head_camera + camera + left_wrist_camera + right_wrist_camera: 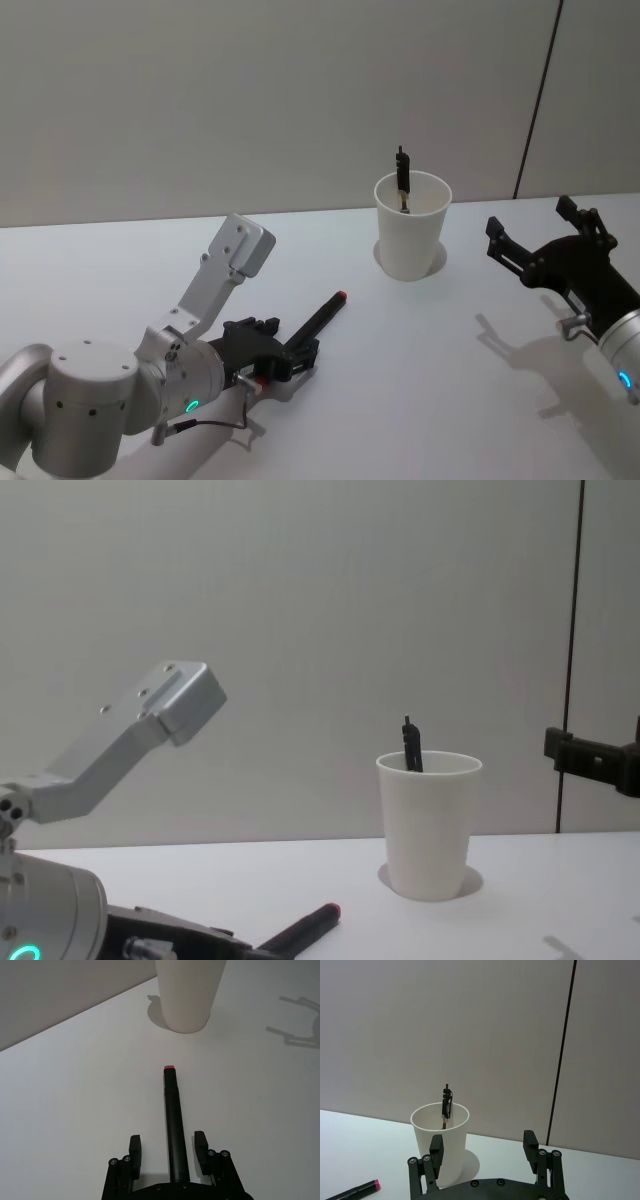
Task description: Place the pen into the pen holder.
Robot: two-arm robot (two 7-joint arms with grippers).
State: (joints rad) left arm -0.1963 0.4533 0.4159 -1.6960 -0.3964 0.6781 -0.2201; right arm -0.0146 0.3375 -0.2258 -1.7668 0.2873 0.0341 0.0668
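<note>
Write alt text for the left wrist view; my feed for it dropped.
A black pen with a red end lies on the white table between the open fingers of the left tool, with a gap on each side. Its red end points toward the base of the white pen holder, which stands farther off on the table.

Pen holder: matt white paper; pen: matt black plastic; table: smooth matt white
</note>
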